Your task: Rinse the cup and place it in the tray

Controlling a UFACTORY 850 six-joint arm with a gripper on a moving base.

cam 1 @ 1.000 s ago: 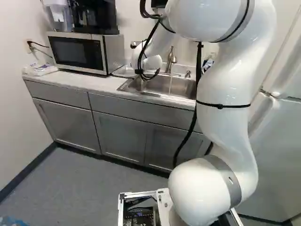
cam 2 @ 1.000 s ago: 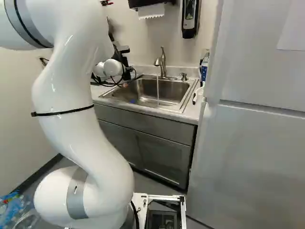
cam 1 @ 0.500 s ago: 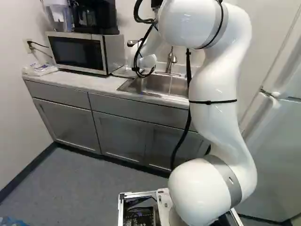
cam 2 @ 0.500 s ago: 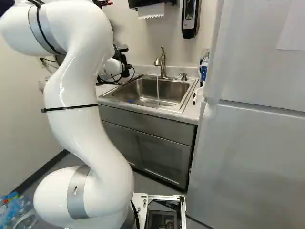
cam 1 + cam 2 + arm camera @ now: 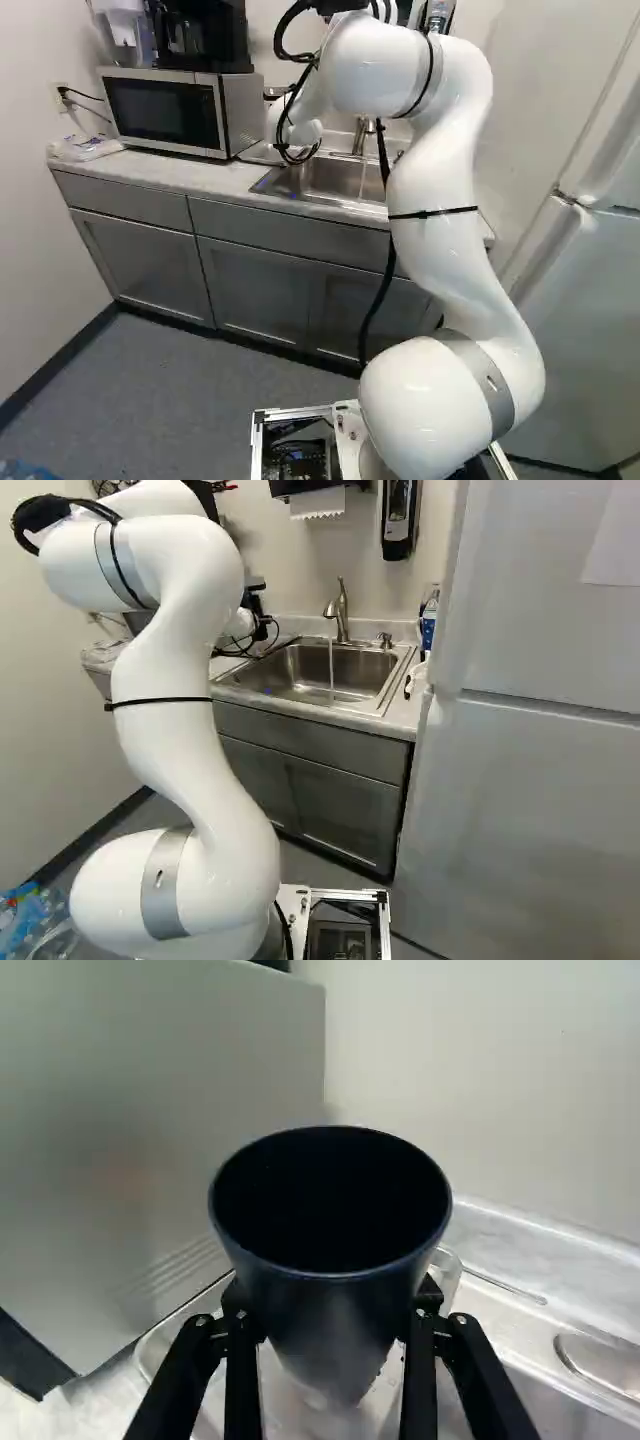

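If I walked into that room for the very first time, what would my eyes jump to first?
Probably the big, curvy white arm, which stands right of the middle in the left base view. Next might come the dark cup, gripped in the tool above a clear tray in the wrist view. Then there's the thin stream of water falling from the tap into the metal sink.

The counter [image 5: 215, 180] is pale. On it there is the microwave [image 5: 165, 112], with a plastic bag [image 5: 85, 149] lying beside it. The sink [image 5: 320, 668] is set into the counter, and the clear tray [image 5: 212, 1392] lies near the microwave.
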